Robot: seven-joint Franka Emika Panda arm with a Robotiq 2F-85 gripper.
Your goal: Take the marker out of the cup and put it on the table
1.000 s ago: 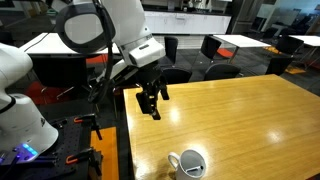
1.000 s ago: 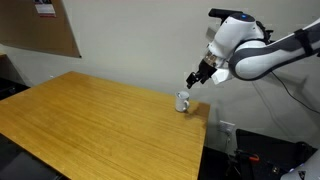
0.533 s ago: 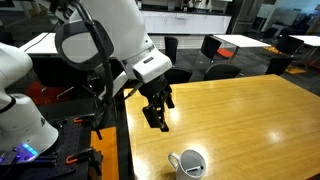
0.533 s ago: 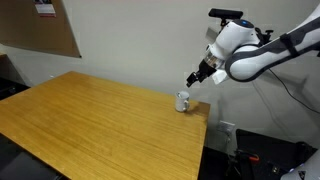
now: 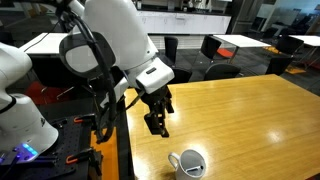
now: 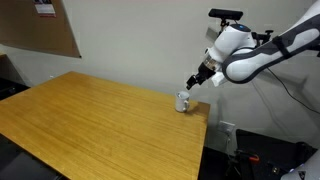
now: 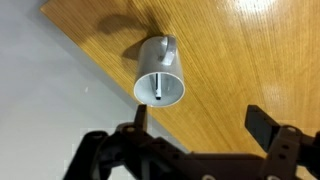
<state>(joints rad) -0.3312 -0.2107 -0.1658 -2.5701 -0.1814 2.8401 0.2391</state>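
Observation:
The white cup stands near the corner of the honey-yellow table; it also shows in an exterior view and in the wrist view. The white marker with a black end stands inside the cup, seen from above in the wrist view. My gripper hangs open and empty above the table, a little short of the cup; its fingers spread wide below the cup in the wrist view. In an exterior view it is just above and beside the cup.
The cup stands close to the table's corner and edges. White-topped tables and black chairs stand behind. A robot base is beside the table. A wall board hangs far off.
My gripper has come down and moved closer to the cup over the last second. The cup and marker have not moved.

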